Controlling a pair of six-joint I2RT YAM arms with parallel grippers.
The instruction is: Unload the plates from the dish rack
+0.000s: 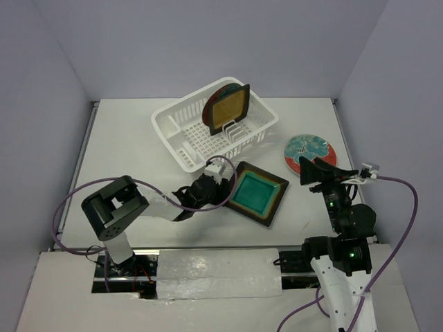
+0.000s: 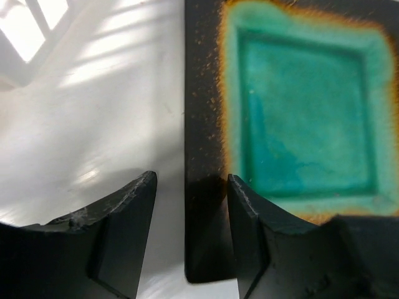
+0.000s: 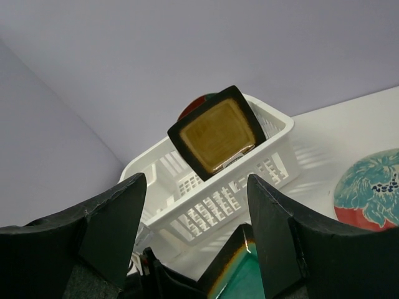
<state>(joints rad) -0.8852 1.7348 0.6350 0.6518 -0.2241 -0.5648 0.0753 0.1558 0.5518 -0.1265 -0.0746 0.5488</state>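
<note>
The white dish rack [image 1: 185,131] stands at the back centre. The amber square plate [image 1: 230,109] stands upright in it, with a red-rimmed round plate [image 1: 215,96] behind it. The teal square plate [image 1: 257,194] lies flat on the table in front of the rack. My left gripper [image 1: 225,181] is open, its jaws astride that plate's dark left rim [image 2: 201,124], with a gap on the outer side. The second round plate [image 1: 309,151] lies on the table at the right. My right gripper [image 1: 313,169] is open and empty, just in front of it.
The right wrist view shows the rack [image 3: 218,199], the amber plate [image 3: 217,136], the round plate [image 3: 371,190] and a corner of the teal plate [image 3: 243,271]. Walls close the table at the back and sides.
</note>
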